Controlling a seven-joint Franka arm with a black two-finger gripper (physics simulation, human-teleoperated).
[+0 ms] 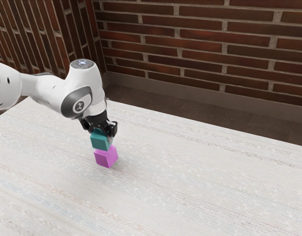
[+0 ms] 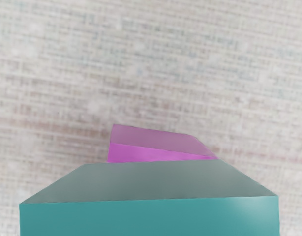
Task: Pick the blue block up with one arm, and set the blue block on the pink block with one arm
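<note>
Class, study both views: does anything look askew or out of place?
Slightly. The blue block, gripped by the end effector, is turned relative to the pink block beneath it, so their edges do not line up. Nothing else stands out.

Arm (image 1: 47, 91) reaches from the exterior view's left, pincer (image 1: 99, 132) pointing down, clasping the blue block (image 1: 100, 141).

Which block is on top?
The blue block, the one just under the gripper. The pink block is beneath it, on the table.
</note>
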